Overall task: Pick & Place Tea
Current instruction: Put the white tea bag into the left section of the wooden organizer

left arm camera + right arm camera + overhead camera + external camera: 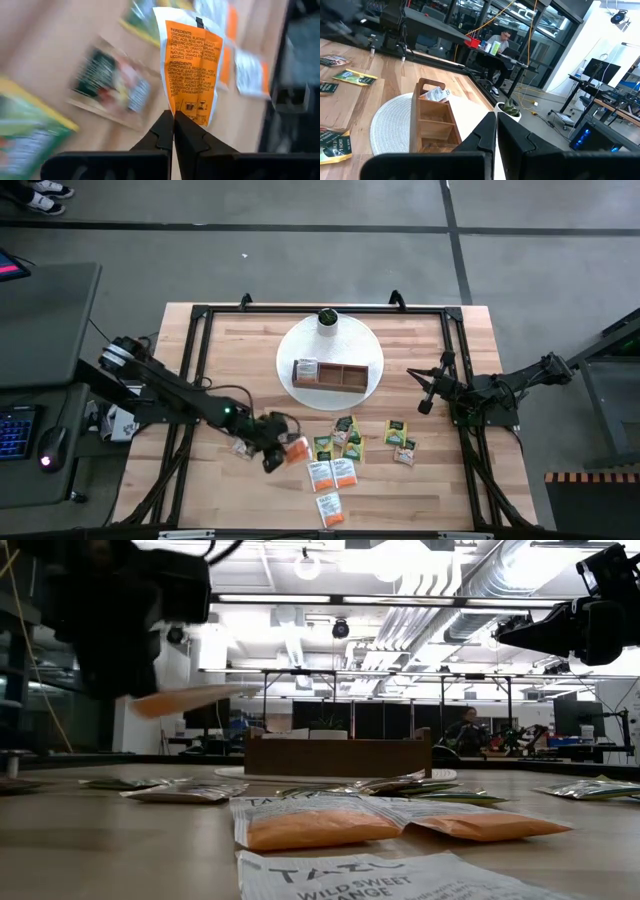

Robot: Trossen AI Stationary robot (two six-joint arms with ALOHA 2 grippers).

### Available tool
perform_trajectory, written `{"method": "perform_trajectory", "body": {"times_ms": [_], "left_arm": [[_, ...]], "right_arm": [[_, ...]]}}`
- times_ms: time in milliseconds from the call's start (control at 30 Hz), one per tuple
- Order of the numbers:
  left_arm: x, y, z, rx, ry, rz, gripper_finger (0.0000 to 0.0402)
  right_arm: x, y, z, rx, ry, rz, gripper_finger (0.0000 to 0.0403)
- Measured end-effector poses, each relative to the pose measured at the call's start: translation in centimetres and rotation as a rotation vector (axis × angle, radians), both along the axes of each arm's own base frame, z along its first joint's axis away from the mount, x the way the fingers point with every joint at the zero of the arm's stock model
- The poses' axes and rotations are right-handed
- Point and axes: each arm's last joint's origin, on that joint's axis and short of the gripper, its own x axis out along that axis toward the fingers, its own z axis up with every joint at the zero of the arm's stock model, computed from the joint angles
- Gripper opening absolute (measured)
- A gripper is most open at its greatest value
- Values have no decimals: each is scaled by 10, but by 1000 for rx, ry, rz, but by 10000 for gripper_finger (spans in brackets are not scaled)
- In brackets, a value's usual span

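I have the left claw (278,452) clamped on an orange tea sachet (191,65), fingers pinched shut on its lower edge; the printed ingredients side faces the wrist camera. In the low view that sachet (190,698) hangs clear of the table (440,480), tilted nearly flat under the dark claw. From above, the claw sits on the near-left side of the wooden tray (330,374), well apart from it, just beside the loose cluster of tea.

The rest of the sachets lie flat on the table, nearer to me than the tray: green ones (349,438) closest to it, orange-and-white ones (331,474) farther out, and two more green ones (401,442) off toward the right arm's side. One sachet (240,447) lies just left of the held one; I think it is tan, but the arm shades it.

The tray rests on a round white mat (350,340), and one white sachet (305,368) already stands in its left compartment. A small white cylinder with a dark top (327,319) stands on the mat behind the tray.

My right claw (424,390) waits to the right of the tray, raised, fingers closed on nothing.
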Motion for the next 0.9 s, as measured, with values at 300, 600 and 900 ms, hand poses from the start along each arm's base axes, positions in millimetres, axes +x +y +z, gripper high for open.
{"method": "perform_trajectory", "body": {"times_ms": [300, 600, 900], "left_arm": [[-15, 38, 31, 259, -133, 402, 0], [-5, 77, 36, 284, -186, 656, 0], [4, 93, 42, 291, -233, 592, 0]], "right_arm": [[0, 0, 0, 0, 0, 0, 12], [0, 0, 0, 0, 0, -1, 12], [0, 0, 0, 0, 0, -1, 12]]}}
